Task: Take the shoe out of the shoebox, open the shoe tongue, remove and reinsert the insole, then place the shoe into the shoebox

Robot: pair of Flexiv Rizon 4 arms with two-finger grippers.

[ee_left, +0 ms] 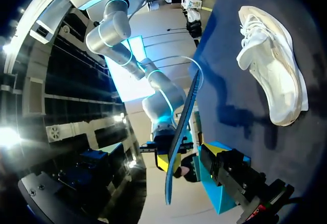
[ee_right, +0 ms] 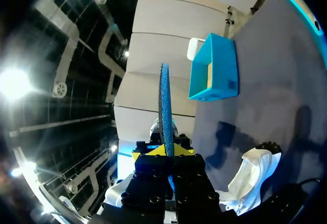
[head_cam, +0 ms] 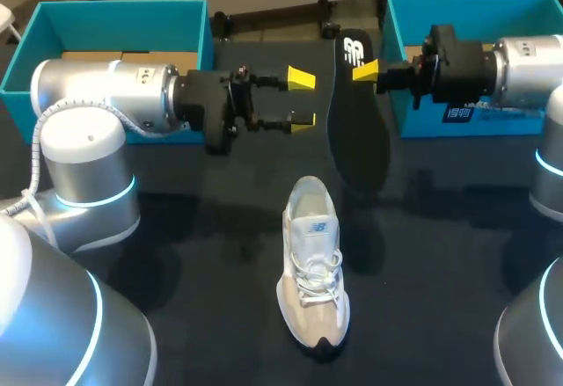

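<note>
Above the desk (head_cam: 440, 298), the right end effector (head_cam: 362, 71) grips the insole (head_cam: 356, 140), the left end effector (head_cam: 302, 100) open; next likely means handing it over to the left one.

The shoe (head_cam: 312, 263) is lying mid-table (head_cam: 440, 272), toe nearest. Behind it, the insole (head_cam: 356, 122) is hanging from the right gripper (head_cam: 361, 71), with the left gripper (head_cam: 301, 100) just to its left. The left shoebox (head_cam: 114, 25) and the right shoebox (head_cam: 475, 17) are sitting at the far corners.

left claw (head_cam: 302, 100) gapes wide; right claw (head_cam: 367, 71) pinched closed; both level, facing each other.
</note>
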